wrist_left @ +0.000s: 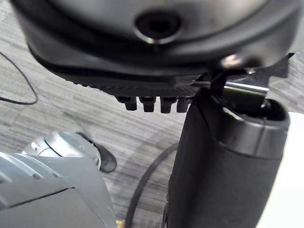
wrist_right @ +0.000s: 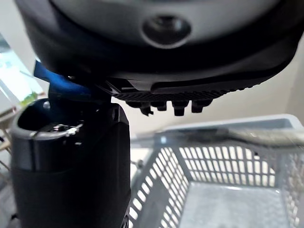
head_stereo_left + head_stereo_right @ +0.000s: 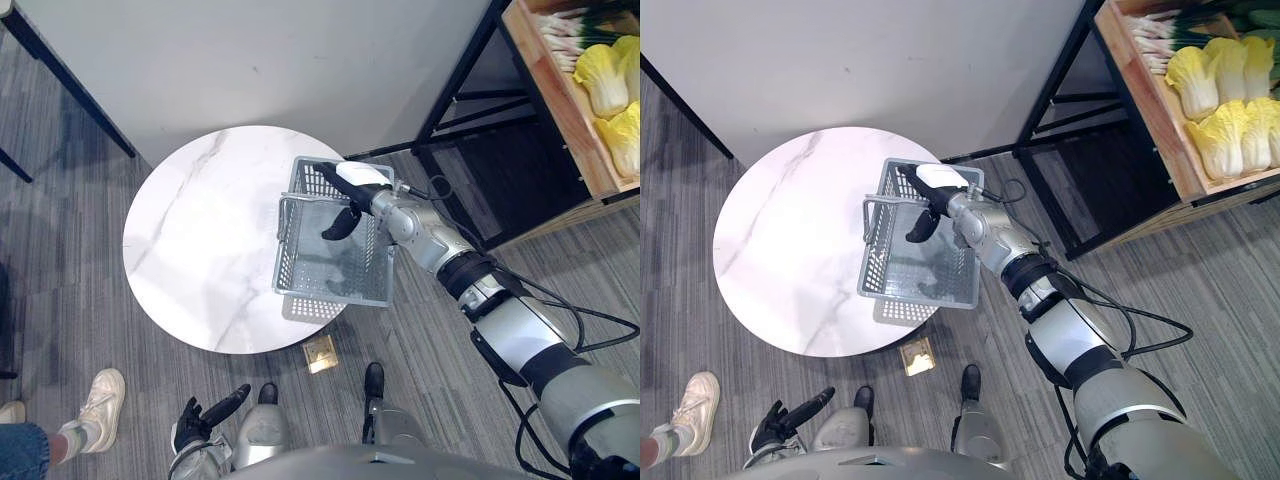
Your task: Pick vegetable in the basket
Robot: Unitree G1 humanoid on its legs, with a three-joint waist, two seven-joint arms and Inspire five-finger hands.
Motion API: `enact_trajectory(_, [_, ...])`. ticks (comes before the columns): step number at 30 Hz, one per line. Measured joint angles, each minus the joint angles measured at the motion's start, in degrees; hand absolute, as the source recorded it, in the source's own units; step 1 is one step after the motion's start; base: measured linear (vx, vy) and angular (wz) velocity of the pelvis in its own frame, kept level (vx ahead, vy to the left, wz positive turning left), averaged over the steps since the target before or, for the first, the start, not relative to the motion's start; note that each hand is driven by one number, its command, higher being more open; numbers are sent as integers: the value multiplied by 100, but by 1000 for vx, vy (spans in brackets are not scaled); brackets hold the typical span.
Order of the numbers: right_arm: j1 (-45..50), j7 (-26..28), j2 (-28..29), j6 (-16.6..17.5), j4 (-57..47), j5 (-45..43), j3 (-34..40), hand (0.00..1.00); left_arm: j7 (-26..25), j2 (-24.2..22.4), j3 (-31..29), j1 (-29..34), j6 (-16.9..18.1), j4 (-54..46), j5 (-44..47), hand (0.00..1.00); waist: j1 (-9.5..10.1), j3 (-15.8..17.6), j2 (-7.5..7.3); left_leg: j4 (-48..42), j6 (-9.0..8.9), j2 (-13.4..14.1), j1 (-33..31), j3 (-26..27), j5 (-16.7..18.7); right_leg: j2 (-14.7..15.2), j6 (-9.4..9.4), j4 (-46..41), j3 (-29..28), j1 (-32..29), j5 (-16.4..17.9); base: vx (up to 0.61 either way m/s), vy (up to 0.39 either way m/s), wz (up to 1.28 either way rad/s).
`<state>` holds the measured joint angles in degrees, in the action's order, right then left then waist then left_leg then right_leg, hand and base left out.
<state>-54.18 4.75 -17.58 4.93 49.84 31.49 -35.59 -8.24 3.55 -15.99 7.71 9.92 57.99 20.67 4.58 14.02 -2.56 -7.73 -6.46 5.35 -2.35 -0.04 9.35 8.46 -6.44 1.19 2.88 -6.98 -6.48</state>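
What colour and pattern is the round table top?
The table top is white with faint grey marble veining; the left eye view shows it best.

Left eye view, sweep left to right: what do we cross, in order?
person's white shoe → round marble table → grey basket on the table's right side → black rack → wooden crate → cabbages in it

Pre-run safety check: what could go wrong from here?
1. The basket seems to overhang the table's right edge; a push from the right hand over it could tip it off.
2. The basket looks empty and the cabbages lie on the shelf far to the right: a long reach, likely a step.
3. A person's shoe is close to the table.
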Motion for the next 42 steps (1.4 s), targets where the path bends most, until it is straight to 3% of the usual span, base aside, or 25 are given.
enact_trajectory(8, [-70, -315, -59, 82, 280, 417, 453, 100, 2, 42, 258, -98, 21, -1, 175, 100, 27, 227, 100, -11, 64, -130, -224, -119, -65, 127, -29, 1, 88, -150, -49, -22, 18, 9])
enact_trajectory(9, [-90, -381, -76, 82, 312, 429, 542, 0, 5, 49, 278, -98, 30, -1, 177, 100, 26, 245, 98, -10, 82, -161, -270, -152, -85, 158, -35, 1, 121, -181, -56, -27, 33, 14])
enact_trajectory(20, [-327, -535, -256, 80, 223, 883, 737, 0, -1, 104, 398, -281, 44, 6, 219, 100, 139, 569, 41, -11, 60, -173, -425, -198, -168, 163, -3, 2, 149, -318, -110, -45, -7, 2])
enact_trajectory(31, [-248, -478, -355, 67, 145, 874, 536, 0, 0, 206, 440, -331, 44, -20, 222, 100, 139, 611, -61, -17, 51, -152, -302, -256, -172, 143, -2, 7, 175, -159, -109, -8, -5, 2])
enact_trajectory(38, [497, -237, -809, 84, -1402, 398, 345, 0, -6, 233, 415, -311, -4, -100, 216, 100, 84, 592, -131, -17, 52, -121, -187, -164, -141, 108, -3, -6, -21, -107, -110, -2, 5, -6])
enact_trajectory(42, [1569, -125, -1108, 94, -2984, -393, 675, 0, -2, 246, 202, -275, -23, -166, 163, 100, -129, 495, -288, -11, 60, -74, -33, 13, -80, 49, -3, -22, -251, -77, -110, -5, 14, -24])
